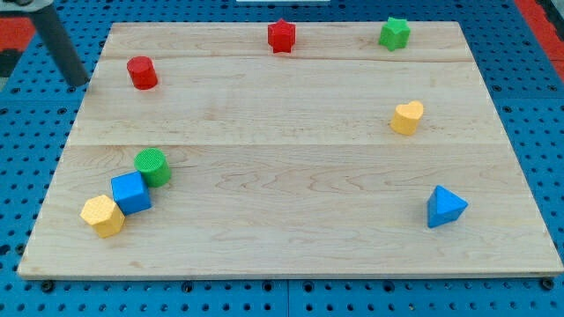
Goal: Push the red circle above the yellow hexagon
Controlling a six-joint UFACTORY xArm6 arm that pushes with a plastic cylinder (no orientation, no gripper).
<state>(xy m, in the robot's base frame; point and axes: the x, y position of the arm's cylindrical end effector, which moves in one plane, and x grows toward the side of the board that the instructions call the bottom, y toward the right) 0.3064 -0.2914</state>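
The red circle [141,72] is a short red cylinder near the board's upper left. The yellow hexagon [103,216] lies at the lower left, touching a blue cube [131,192], which touches a green circle [152,166]. My tip [79,84] is the lower end of the dark rod at the view's upper left, just off the board's left edge, to the left of the red circle and apart from it.
A red star [281,36] and a green star [395,33] sit near the top edge. A yellow heart [407,117] is at the right, a blue triangle [445,207] at the lower right. The wooden board [291,176] lies on a blue pegboard.
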